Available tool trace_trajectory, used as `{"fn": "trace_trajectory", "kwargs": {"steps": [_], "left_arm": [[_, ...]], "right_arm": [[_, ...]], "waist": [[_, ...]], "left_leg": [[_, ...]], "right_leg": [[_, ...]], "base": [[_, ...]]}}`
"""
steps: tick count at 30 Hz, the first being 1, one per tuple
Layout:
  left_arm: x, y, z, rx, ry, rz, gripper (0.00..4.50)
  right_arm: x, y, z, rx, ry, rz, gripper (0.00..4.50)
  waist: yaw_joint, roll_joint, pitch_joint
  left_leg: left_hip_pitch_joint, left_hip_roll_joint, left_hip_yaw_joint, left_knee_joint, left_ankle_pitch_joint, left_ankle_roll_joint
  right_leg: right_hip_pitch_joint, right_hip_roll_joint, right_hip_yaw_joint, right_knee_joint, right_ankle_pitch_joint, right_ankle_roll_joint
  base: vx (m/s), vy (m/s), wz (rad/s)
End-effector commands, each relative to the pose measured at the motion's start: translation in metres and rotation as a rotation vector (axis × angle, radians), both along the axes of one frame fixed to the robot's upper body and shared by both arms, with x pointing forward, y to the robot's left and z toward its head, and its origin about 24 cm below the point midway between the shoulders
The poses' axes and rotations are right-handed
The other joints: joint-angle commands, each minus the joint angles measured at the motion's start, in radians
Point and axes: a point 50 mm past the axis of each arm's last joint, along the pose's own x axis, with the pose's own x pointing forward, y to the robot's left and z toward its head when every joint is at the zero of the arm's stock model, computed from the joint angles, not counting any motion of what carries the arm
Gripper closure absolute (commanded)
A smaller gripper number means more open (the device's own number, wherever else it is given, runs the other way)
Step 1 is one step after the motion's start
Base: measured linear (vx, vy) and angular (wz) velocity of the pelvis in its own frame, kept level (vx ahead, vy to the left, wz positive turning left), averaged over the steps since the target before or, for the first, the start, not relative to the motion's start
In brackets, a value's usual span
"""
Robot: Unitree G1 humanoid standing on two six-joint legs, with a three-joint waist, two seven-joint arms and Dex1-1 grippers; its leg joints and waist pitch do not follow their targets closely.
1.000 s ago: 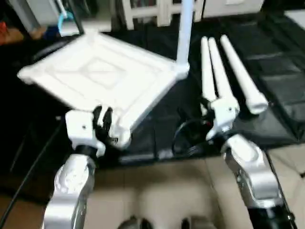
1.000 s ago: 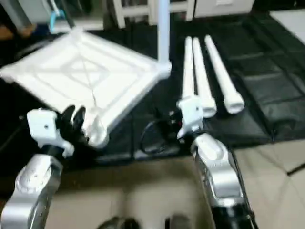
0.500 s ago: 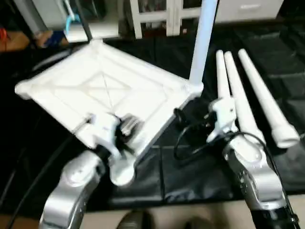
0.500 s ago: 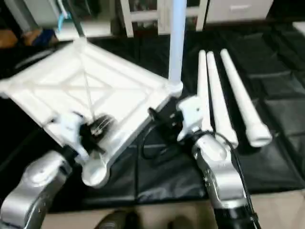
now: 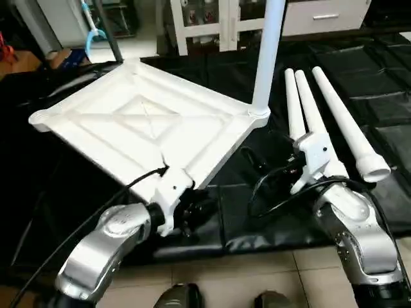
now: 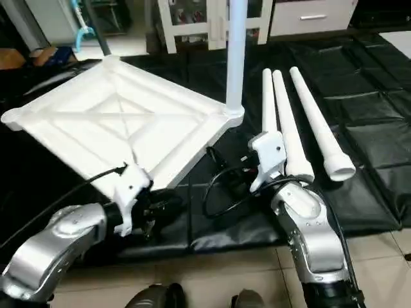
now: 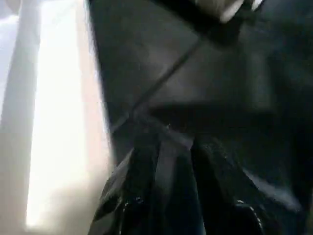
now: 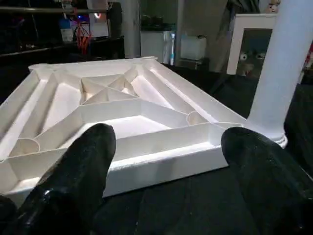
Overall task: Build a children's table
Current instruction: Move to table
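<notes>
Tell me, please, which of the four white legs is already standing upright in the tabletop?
The leg rising from the tabletop's corner socket nearest the right gripper; the other three legs lie side by side on the black mat.

From where I stand, nothing here carries writing I can make out: no lettering, number, brand mark or sign on any surface in sight.
</notes>
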Motion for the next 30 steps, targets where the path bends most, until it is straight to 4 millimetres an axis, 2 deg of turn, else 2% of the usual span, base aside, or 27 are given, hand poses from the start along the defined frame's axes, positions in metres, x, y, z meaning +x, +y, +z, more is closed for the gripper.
{"fn": "trace_trajectory", "kwargs": {"steps": [1,2,3,5,8,9,10,11,12,13,14,15,16,17,18,19,20,21,22,23,24,25,26,27,28,29,30], "left_arm": [[0.009,0.007,-0.004,0.061,-0.007,0.081,3.1],[0.014,0.008,-0.003,0.067,-0.017,0.122,3.1],[0.02,0.009,-0.002,0.07,-0.029,0.17,3.1],[0.026,0.009,-0.001,0.065,-0.042,0.227,3.1],[0.041,0.008,0.001,0.045,-0.08,0.327,3.1],[0.046,0.007,0.002,0.031,-0.091,0.351,3.1],[0.05,0.005,0.003,0.016,-0.104,0.376,3.1],[0.053,0.003,0.004,0.009,-0.117,0.395,3.1],[0.057,0.001,0.005,0.01,-0.135,0.411,3.1],[0.06,0.0,0.007,0.007,-0.149,0.425,3.1],[0.062,-0.002,0.007,0.005,-0.158,0.435,3.1],[0.066,-0.004,0.011,-0.017,-0.184,0.462,3.1],[0.069,-0.008,0.014,-0.048,-0.2,0.479,3.1],[0.07,-0.013,0.019,-0.082,-0.217,0.479,3.1],[0.07,-0.025,0.035,-0.194,-0.278,0.465,3.1],[0.07,-0.028,0.039,-0.227,-0.296,0.46,3.1],[0.07,-0.028,0.04,-0.228,-0.297,0.46,3.1],[0.067,-0.032,0.051,-0.345,-0.304,0.454,3.1],[0.065,-0.032,0.054,-0.375,-0.306,0.454,3.1],[0.063,-0.033,0.059,-0.434,-0.311,0.455,3.1],[0.056,-0.027,0.07,-0.555,-0.309,0.473,3.1],[0.051,-0.02,0.07,-0.556,-0.327,0.507,3.1],[0.045,-0.01,0.068,-0.533,-0.351,0.558,3.1],[0.042,-0.006,0.066,-0.517,-0.358,0.577,3.1],[0.038,0.0,0.062,-0.488,-0.364,0.619,3.1],[0.037,0.002,0.062,-0.481,-0.364,0.631,3.1],[0.026,0.019,0.058,-0.456,-0.38,0.76,3.1]], "right_arm": [[-0.002,0.003,0.005,0.01,-0.012,0.022,0.64],[-0.002,0.003,0.005,0.008,-0.011,0.023,0.64],[-0.002,0.002,0.004,0.006,-0.011,0.022,0.64],[-0.002,0.003,0.004,0.006,-0.01,0.022,0.64],[-0.002,0.004,0.003,0.004,-0.007,0.022,0.64],[-0.002,0.004,0.003,0.003,-0.006,0.022,0.64],[-0.002,0.004,0.003,0.002,-0.005,0.022,0.64],[-0.002,0.004,0.002,0.002,-0.004,0.022,0.64],[-0.002,0.005,0.002,0.001,-0.004,0.022,0.64],[-0.002,0.005,0.002,0.0,-0.004,0.021,0.64],[-0.002,0.004,0.002,-0.001,-0.004,0.02,0.64],[-0.002,0.004,0.002,-0.004,-0.004,0.015,0.64],[-0.002,0.003,0.002,-0.006,-0.004,0.01,0.64],[-0.002,0.003,0.002,-0.006,-0.004,0.006,0.64],[0.0,0.002,0.003,-0.003,-0.006,-0.013,0.64],[0.0,0.001,0.003,-0.002,-0.007,-0.02,0.64],[0.0,0.001,0.003,-0.002,-0.007,-0.02,0.64],[0.002,0.0,0.003,0.006,-0.005,-0.046,0.64],[0.002,-0.001,0.004,0.008,-0.004,-0.054,0.64],[0.003,-0.002,0.004,0.012,-0.001,-0.071,0.64],[0.007,-0.006,0.004,0.018,0.015,-0.14,0.64],[0.01,-0.008,0.003,0.031,0.023,-0.178,0.64],[0.012,-0.012,0.003,0.04,0.032,-0.225,0.64],[0.012,-0.013,0.003,0.04,0.034,-0.243,0.64],[0.013,-0.016,0.003,0.041,0.038,-0.27,0.64],[0.013,-0.016,0.002,0.041,0.038,-0.275,0.64],[0.014,-0.017,0.003,0.047,0.042,-0.297,0.64]], "waist": [[-0.006,-0.012,-0.055],[-0.007,-0.01,-0.052],[-0.007,-0.014,-0.053],[-0.011,-0.014,-0.049],[-0.019,-0.017,-0.041],[-0.021,-0.014,-0.04],[-0.016,-0.009,-0.038],[-0.016,-0.009,-0.038],[0.033,-0.006,-0.054],[0.043,-0.058,-0.075],[0.023,-0.102,-0.077],[0.028,-0.062,-0.056],[0.029,-0.048,-0.045],[0.038,-0.042,-0.045],[0.014,-0.05,-0.047],[0.012,-0.018,-0.054],[0.008,-0.012,-0.054],[0.002,-0.007,-0.05],[-0.002,-0.013,-0.044],[-0.002,-0.013,-0.044],[-0.007,-0.014,-0.039],[-0.014,-0.017,-0.031],[-0.017,-0.016,-0.03],[-0.025,-0.015,-0.026],[-0.024,-0.013,-0.026],[-0.015,-0.007,-0.029],[0.019,-0.025,-0.036]], "left_leg": [[0.035,0.091,-0.041,-0.101,-0.588,-0.072],[0.035,0.09,-0.04,-0.104,-0.604,-0.077],[0.041,0.09,-0.039,-0.103,-0.633,-0.084],[0.042,0.087,-0.04,-0.105,-0.672,-0.094],[0.042,0.082,-0.044,-0.115,-0.767,-0.118],[0.041,0.08,-0.044,-0.126,-0.815,-0.13],[0.027,0.082,-0.032,-0.16,-0.864,-0.14],[0.027,0.082,-0.032,-0.16,-0.864,-0.14],[-0.05,0.094,0.016,-0.257,-0.862,-0.127],[0.04,0.079,0.061,-0.187,-0.568,-0.085],[0.124,0.032,0.041,0.003,-0.314,-0.046],[0.047,0.023,-0.023,0.062,-0.02,0.057],[0.014,0.025,-0.043,0.061,0.0,0.055],[0.026,0.05,-0.044,0.038,-0.055,0.026],[0.091,0.095,-0.027,-0.052,-0.484,-0.06],[0.092,0.101,-0.025,-0.081,-0.616,-0.079],[0.091,0.104,-0.027,-0.093,-0.652,-0.079],[0.07,0.106,-0.036,-0.113,-0.689,-0.073],[0.064,0.103,-0.032,-0.123,-0.738,-0.072],[0.064,0.103,-0.032,-0.123,-0.738,-0.072],[0.064,0.099,-0.024,-0.124,-0.761,-0.072],[0.057,0.095,-0.02,-0.132,-0.793,-0.074],[0.054,0.094,-0.02,-0.137,-0.813,-0.073],[0.041,0.096,-0.016,-0.157,-0.843,-0.074],[0.035,0.098,-0.009,-0.17,-0.853,-0.074],[0.013,0.106,0.01,-0.211,-0.878,-0.074],[-0.013,0.117,0.042,-0.247,-0.822,-0.059]], "right_leg": [[0.009,-0.053,0.024,-0.094,-0.428,-0.143],[0.008,-0.051,0.022,-0.093,-0.427,-0.143],[0.004,-0.053,0.021,-0.098,-0.447,-0.14],[0.003,-0.054,0.017,-0.102,-0.493,-0.127],[0.0,-0.046,0.0,-0.112,-0.6,-0.084],[0.003,-0.035,-0.012,-0.108,-0.62,-0.07],[0.016,-0.01,-0.029,-0.085,-0.594,-0.068],[0.016,-0.01,-0.029,-0.085,-0.594,-0.068],[0.104,0.032,-0.032,0.111,-0.314,-0.089],[0.009,-0.012,0.045,0.011,-0.481,-0.07],[-0.086,-0.076,0.071,-0.15,-0.725,-0.06],[-0.025,-0.12,0.143,-0.191,-0.816,-0.087],[0.013,-0.116,0.133,-0.162,-0.789,-0.108],[0.012,-0.105,0.106,-0.145,-0.757,-0.117],[-0.044,0.01,0.041,-0.095,-0.471,-0.155],[-0.027,0.006,0.03,-0.077,-0.333,-0.173],[-0.022,0.004,0.025,-0.079,-0.279,-0.173],[0.002,-0.005,0.012,-0.071,-0.201,-0.16],[0.011,-0.016,0.001,-0.084,-0.228,-0.139],[0.011,-0.016,0.001,-0.084,-0.228,-0.139],[0.012,-0.033,-0.003,-0.1,-0.323,-0.124],[0.011,-0.028,-0.019,-0.11,-0.404,-0.099],[0.015,-0.027,-0.029,-0.111,-0.443,-0.08],[0.027,-0.021,-0.039,-0.103,-0.49,-0.048],[0.032,-0.012,-0.042,-0.094,-0.506,-0.039],[0.059,0.008,-0.047,-0.03,-0.452,-0.039],[0.084,0.013,-0.01,0.058,-0.376,-0.04]], "base": [[0.0,0.0,0.0],[-0.051,0.032,-0.05],[-0.055,0.029,-0.02],[-0.057,0.028,-0.03],[-0.066,0.026,-0.08],[-0.081,0.012,-0.05],[-0.081,0.012,-0.05],[-0.129,-0.001,0.01],[-0.137,-0.054,0.19],[-0.137,-0.054,0.19],[-0.047,-0.118,0.29],[0.012,-0.069,0.05],[0.012,-0.069,0.05],[-0.063,0.014,0.09],[-0.154,0.017,0.25],[-0.154,0.017,0.25],[-0.119,0.044,0.06],[-0.067,0.085,-0.09],[-0.067,0.085,-0.09],[-0.062,0.076,-0.12],[-0.059,0.061,-0.08],[-0.059,0.061,-0.08],[-0.052,0.032,-0.12],[-0.056,0.0,-0.09],[-0.056,0.0,-0.09],[-0.097,-0.034,0.05],[-0.082,-0.111,0.27]]}}
